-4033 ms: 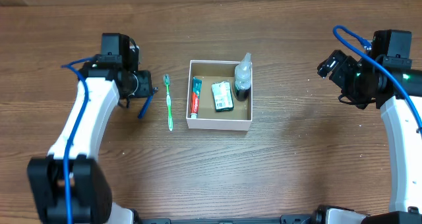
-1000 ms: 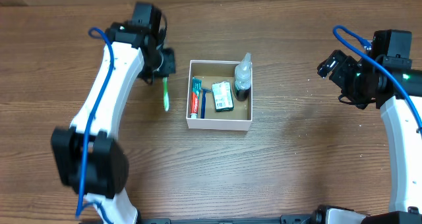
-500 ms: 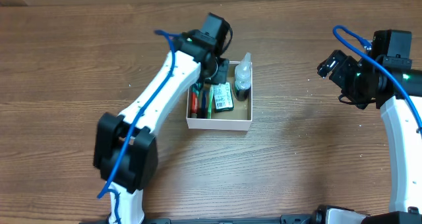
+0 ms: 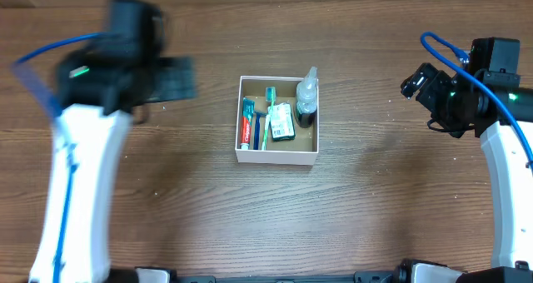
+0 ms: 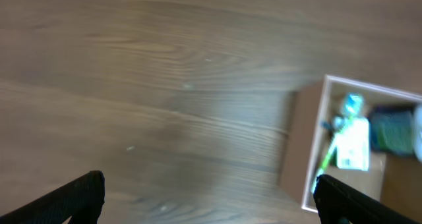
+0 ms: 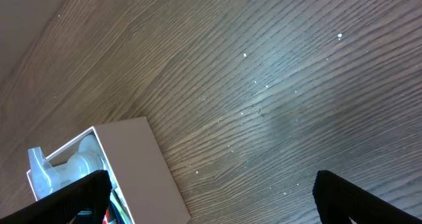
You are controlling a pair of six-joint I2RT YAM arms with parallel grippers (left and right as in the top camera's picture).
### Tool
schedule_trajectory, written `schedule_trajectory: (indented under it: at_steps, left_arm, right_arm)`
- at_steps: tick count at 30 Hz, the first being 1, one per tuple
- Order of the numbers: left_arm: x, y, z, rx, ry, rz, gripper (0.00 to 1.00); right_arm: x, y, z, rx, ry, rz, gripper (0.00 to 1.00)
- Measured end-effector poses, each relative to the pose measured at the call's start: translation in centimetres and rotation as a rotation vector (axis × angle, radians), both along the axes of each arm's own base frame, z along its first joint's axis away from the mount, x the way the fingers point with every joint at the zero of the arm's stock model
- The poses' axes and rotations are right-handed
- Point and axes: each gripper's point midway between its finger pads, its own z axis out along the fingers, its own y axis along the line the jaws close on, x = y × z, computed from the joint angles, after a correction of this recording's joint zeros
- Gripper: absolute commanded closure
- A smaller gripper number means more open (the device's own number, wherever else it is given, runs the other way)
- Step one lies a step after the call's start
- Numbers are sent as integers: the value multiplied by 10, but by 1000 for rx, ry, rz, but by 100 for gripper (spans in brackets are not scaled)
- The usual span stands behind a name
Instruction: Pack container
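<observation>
Left end effector (image 5: 210, 199) could clip the container (image 4: 277, 156), which sits mid-counter (image 4: 350, 208) to its right, if it swings across low, tipping the upright bottle (image 4: 307, 96) inside. It is spread wide, holding and touching nothing. Overhead it is blurred, so its height is unclear. Right end effector (image 6: 211, 199), far right, is likewise spread and empty.

The green plastic toothbrush (image 4: 267, 116), which four seconds ago lay on the brown wooden table (image 4: 375, 216) left of the square white-walled container (image 4: 276, 156), now lies lengthwise inside it, just beside the red-and-white toothpaste tube (image 4: 247, 122). Our white left arm (image 4: 83, 175), stretched over the container half a second ago, is now drawn back to the left, well apart from it and blurred. The left gripper (image 5: 208, 201), at the toothbrush a second ago, now shows fingers spread wide with nothing between them.
</observation>
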Motion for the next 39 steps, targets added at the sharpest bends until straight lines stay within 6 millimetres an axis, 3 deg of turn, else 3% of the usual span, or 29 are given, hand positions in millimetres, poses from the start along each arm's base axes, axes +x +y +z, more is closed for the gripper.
schedule_trajectory:
  at_steps: [1, 6, 16, 18, 21, 22, 24, 26, 27, 29, 32, 37, 39]
  left_arm:
    - [-8, 19, 8, 4, -15, 53, 0]
    - [-12, 65, 8, 8, -16, 189, 0]
    - [-8, 68, 8, 7, -25, 197, 0]
    - [-8, 68, 8, 7, -26, 197, 0]
    - [-8, 68, 9, 8, -28, 197, 0]
    - [-8, 68, 9, 7, -28, 197, 0]
    - [-8, 68, 9, 7, -28, 197, 0]
    - [-8, 68, 9, 8, -28, 197, 0]
    - [-8, 68, 9, 7, -28, 197, 0]
    - [-8, 68, 9, 7, -28, 196, 0]
    - [-8, 68, 9, 7, -28, 197, 0]
    - [-7, 68, 9, 7, -29, 197, 0]
    - [-8, 68, 9, 7, -28, 197, 0]
  right_arm:
    - [0, 0, 0, 0, -1, 0, 0]
    - [0, 0, 0, 0, 0, -1, 0]
    - [-1, 1, 3, -1, -10, 1, 0]
    - [-10, 3, 21, -29, -54, 6, 0]
    - [-33, 10, 64, -89, -189, 24, 0]
    - [-44, 13, 94, -132, -314, 48, 0]
    - [-67, 15, 134, -195, -497, 72, 0]
    - [-96, 16, 149, -252, -608, 96, 0]
    - [-119, 18, 144, -286, -648, 115, 0]
    - [-143, 19, 124, -320, -680, 131, 0]
    - [-158, 19, 81, -343, -694, 143, 0]
    - [-146, 18, 12, -361, -725, 148, 0]
    - [-139, 18, -33, -356, -692, 159, 0]
